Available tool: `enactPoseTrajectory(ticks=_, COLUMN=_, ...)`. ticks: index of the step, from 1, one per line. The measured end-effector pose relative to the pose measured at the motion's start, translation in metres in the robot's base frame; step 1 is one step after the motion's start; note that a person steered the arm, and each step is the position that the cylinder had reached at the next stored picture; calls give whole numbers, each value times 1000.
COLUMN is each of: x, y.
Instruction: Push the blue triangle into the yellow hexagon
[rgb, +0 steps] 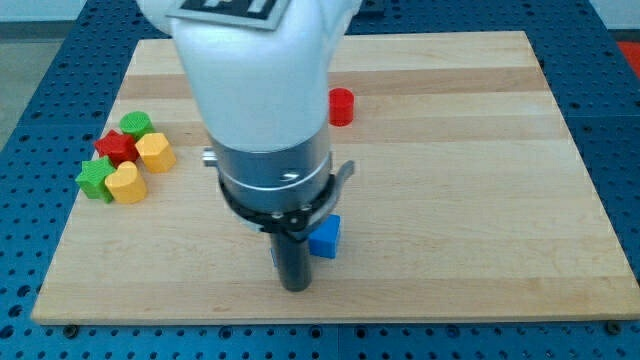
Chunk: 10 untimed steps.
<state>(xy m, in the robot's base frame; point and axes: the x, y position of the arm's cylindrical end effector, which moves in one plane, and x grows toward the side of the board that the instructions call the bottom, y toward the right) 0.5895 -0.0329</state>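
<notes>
The blue triangle (325, 238) lies flat on the wooden board a little toward the view's bottom edge, near the middle of its width, its left part hidden behind the dark rod, so its shape can only partly be made out. The yellow hexagon (155, 151) lies flat near the board's left edge, about halfway between the top and bottom edges, packed among other small blocks. The two are well apart, the hexagon up and to the view's left of the triangle.
</notes>
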Motion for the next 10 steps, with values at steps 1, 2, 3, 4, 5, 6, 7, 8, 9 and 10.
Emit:
enactPoseTrajectory(ticks=1, x=-27, y=-5)
enactPoseTrajectory(ticks=2, x=-70, y=-38)
enactPoseTrajectory(ticks=3, x=-78, y=-83)
enactPoseTrajectory(ticks=4, x=-78, y=-115)
enactPoseTrajectory(ticks=5, x=-78, y=-141)
enactPoseTrajectory(ticks=6, x=-78, y=-154)
enactPoseTrajectory(ticks=7, x=-86, y=-153)
enactPoseTrajectory(ticks=8, x=-97, y=-151)
enactPoseTrajectory(ticks=9, x=-107, y=-159)
enactPoseTrajectory(ticks=10, x=-109, y=-161)
